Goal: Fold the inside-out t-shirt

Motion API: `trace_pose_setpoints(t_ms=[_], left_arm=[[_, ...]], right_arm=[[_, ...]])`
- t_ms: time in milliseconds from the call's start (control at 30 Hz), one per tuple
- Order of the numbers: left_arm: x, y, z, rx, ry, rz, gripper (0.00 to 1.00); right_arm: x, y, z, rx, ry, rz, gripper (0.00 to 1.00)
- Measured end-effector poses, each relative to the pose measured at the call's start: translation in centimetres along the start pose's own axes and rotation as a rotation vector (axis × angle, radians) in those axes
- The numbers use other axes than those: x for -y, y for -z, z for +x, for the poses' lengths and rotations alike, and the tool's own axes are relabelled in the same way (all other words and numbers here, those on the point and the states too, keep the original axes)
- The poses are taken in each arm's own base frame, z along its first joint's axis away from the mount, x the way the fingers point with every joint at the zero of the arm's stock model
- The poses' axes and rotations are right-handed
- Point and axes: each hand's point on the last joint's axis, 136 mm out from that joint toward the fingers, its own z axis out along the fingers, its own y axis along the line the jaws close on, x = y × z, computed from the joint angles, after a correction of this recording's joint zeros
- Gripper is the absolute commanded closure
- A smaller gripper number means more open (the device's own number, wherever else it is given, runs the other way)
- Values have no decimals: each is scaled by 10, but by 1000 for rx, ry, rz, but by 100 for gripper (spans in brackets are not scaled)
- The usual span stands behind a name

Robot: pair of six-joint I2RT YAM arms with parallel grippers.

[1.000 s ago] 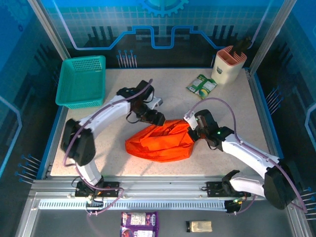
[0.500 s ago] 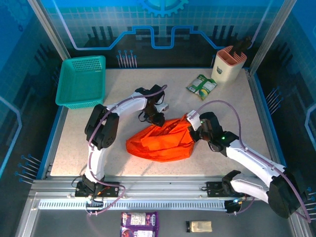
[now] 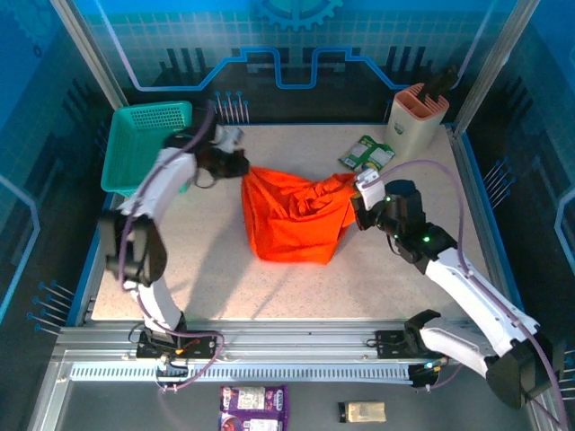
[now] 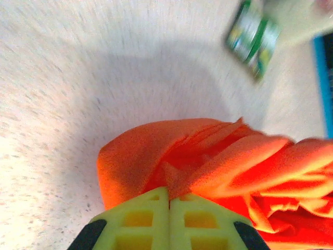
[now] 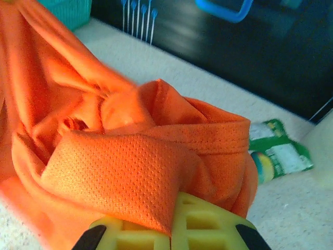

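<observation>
The inside-out t-shirt [image 3: 295, 220] is found at the middle of the tabletop [image 3: 180, 269], stretched between the two arms as a bunched orange mass. Its upper edge is drawn out from left to right, and the rest hangs below in loose folds. Whether the lower edge touches the tabletop cannot be told; a soft shadow is cast on the surface to the left of the cloth.

The left hand [image 3: 243, 171] is placed at the far left corner of the cloth. In the left wrist view its yellow-green fingers [image 4: 140, 219] are seen pressed together, with orange cloth pinched in the seam between them – the hand is clamped on the t-shirt. The right hand [image 3: 354, 206] is set at the right end of the cloth. In the right wrist view a fold of mesh-textured cloth and a stitched hem are draped over its fingers [image 5: 208, 224], and the hand is likewise closed on the t-shirt.

A teal mesh basket [image 3: 148, 148] is set at the far left corner of the tabletop, just beside the left arm. A green packet [image 3: 367, 154] lies flat at the far right, near a cream holder [image 3: 415, 117] – both are well apart from the basket and clear of the cloth.
</observation>
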Motion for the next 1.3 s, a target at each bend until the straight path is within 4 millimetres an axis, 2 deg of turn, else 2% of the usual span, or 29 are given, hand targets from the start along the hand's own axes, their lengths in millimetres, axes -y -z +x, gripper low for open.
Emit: trace_pose_setpoints(t_ms=[67,100,133,200,267,300,367,400,433,500,567,633,700,767,833,933,1033,1133,1233,1300], left_arm=[[-3,43,-12,114,45,28,100],[-6,60,-12,153,72,41,100],[-11,74,-9,187,101,52,100],[-22,89,6,214,172,70,100],[-35,85,31,185,246,77,100],[-42,75,51,147,289,78,100],[-55,53,91,61,369,72,100],[-63,42,112,15,410,58,100],[-70,32,133,-30,446,42,94],[-79,17,171,-115,502,9,75],[-78,8,192,-169,514,-13,65],[-73,6,197,-182,484,-26,60],[-68,8,194,-173,445,-43,56],[-61,9,186,-162,398,-62,53],[-44,10,174,-158,320,-72,52],[-11,7,158,-155,195,-61,52],[5,-1,156,-171,113,-78,50],[0,-13,164,-212,95,-126,51],[-16,-27,173,-261,101,-189,51],[-26,-35,179,-285,102,-220,51]], right_arm=[[10,10,-7,21,-23,28,100],[16,15,-6,22,-46,45,100],[20,18,-4,17,-64,58,100],[30,21,6,-3,-122,89,100],[34,18,30,-60,-205,115,100],[33,15,46,-99,-243,121,90],[30,10,82,-198,-320,137,58],[29,9,101,-254,-357,156,49],[29,10,115,-296,-381,173,46],[29,16,137,-378,-418,212,43],[26,20,140,-408,-429,233,43],[17,21,131,-423,-415,222,44],[-2,18,113,-417,-396,172,46],[-29,12,95,-408,-383,90,47],[-61,5,86,-425,-377,-4,46],[-111,-12,86,-489,-388,-128,45],[-145,-31,98,-579,-424,-177,47],[-167,-50,110,-662,-445,-187,53],[-186,-64,111,-719,-462,-168,51],[-194,-67,111,-736,-471,-144,50]])
